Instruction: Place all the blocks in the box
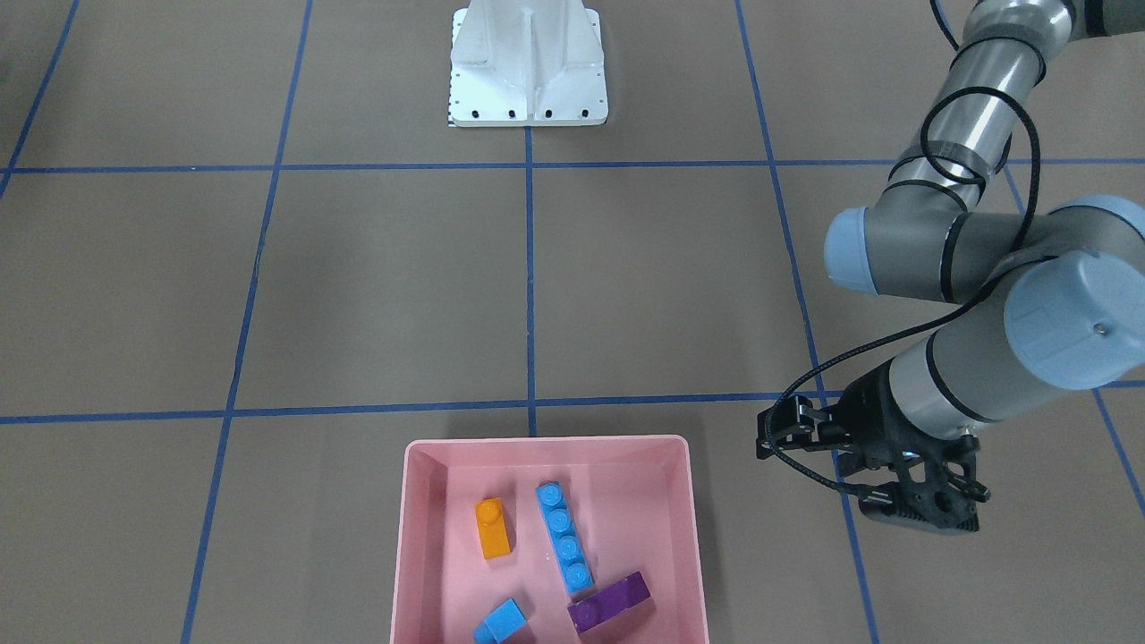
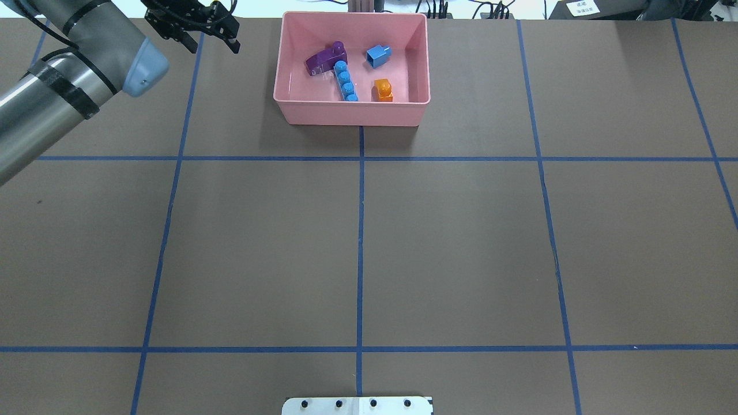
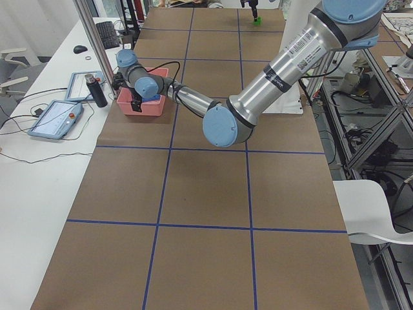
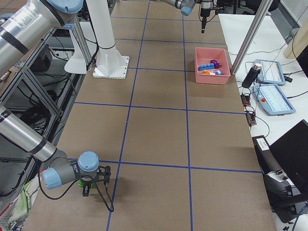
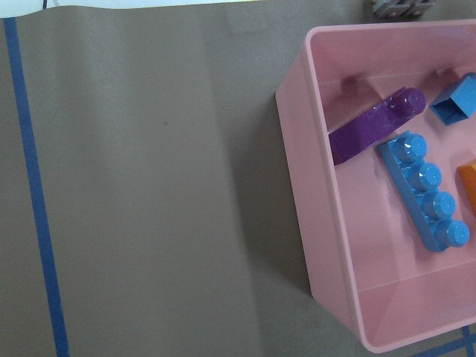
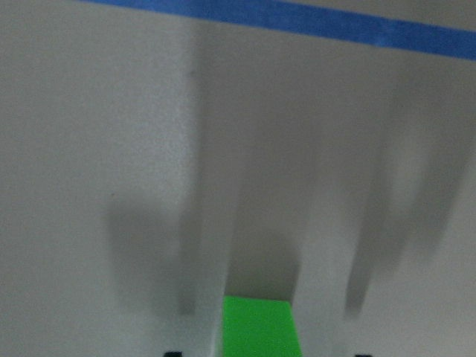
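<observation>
Blocks of three colours lie inside the box (image 2: 351,112), the shallow pink tray that sits at the far edge of the table (image 2: 461,242) from the robot, astride the middle blue tape line (image 2: 360,230). The orange block (image 2: 382,90) stands stud up close to the wall nearest the robot. The long blue block (image 2: 345,82) lies on a slant beside it, all four studs showing, and its far end touches the purple block (image 2: 324,59), which lies across the corner toward the robot's left. The small blue block (image 2: 377,55) rests tipped on its side, apart from the others, near the far wall. The green block (image 6: 260,327) is well away from the box, down at the table's end on the robot's right. There the right gripper (image 4: 95,188) is lowered to the table top with a finger on either side of the green block. The wrist view is blurred, but the fingers merely flank it. The left gripper (image 2: 211,43) hangs above bare table just beside the box on the robot's left, clear of the rim, its two fingers spread apart and holding nothing. The white base (image 1: 528,72) of the robot stands at the table's near edge on the same centre line.
</observation>
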`<state>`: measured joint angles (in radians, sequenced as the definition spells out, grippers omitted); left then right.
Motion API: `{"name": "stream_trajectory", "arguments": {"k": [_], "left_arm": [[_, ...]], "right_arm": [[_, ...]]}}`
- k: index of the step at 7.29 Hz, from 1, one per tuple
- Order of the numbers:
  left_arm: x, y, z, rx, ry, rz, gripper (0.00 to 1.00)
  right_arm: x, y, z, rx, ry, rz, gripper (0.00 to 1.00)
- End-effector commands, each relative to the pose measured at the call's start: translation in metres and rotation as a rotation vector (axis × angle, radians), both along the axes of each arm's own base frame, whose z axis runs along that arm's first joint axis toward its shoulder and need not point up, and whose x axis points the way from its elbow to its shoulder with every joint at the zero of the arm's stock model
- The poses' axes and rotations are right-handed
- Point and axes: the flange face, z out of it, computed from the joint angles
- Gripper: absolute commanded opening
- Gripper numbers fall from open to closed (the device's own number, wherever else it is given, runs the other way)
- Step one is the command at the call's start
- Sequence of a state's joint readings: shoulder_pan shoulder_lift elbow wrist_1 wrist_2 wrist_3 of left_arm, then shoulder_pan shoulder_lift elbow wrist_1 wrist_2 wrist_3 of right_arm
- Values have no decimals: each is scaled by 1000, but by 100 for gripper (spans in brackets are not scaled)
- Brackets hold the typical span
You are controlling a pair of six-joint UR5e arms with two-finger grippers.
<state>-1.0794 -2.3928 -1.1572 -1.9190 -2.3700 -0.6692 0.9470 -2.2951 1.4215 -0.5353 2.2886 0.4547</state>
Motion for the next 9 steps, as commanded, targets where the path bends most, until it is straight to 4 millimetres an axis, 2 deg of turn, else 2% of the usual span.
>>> {"name": "stream_trajectory", "arguments": {"k": [1,2,3,4,5,7,8,9], "left_arm": [[-3,-1,-1,3,1,-3,100],[-3,-1,-1,1,1,-4,100],[-3,-1,0,0,1,-4,100],[-4,-1,0,0,1,-6,100],[-5,-1,-1,3,1,-6,100],[-7,0,5,-2,-2,-10,100],[-6,0,5,-2,-3,-9,100],[-7,1,6,-6,-2,-12,100]], "right_arm": [[-2,3,2,-7,7,-41,20],[-2,3,4,2,18,-57,0],[-1,-1,5,47,53,-59,0],[-8,-11,-7,79,36,-54,0],[-19,-32,-35,146,4,-11,0],[-13,-76,-82,302,-47,148,0],[-21,-122,-99,382,-88,190,0],[-41,-195,-124,419,-110,224,0]]}}
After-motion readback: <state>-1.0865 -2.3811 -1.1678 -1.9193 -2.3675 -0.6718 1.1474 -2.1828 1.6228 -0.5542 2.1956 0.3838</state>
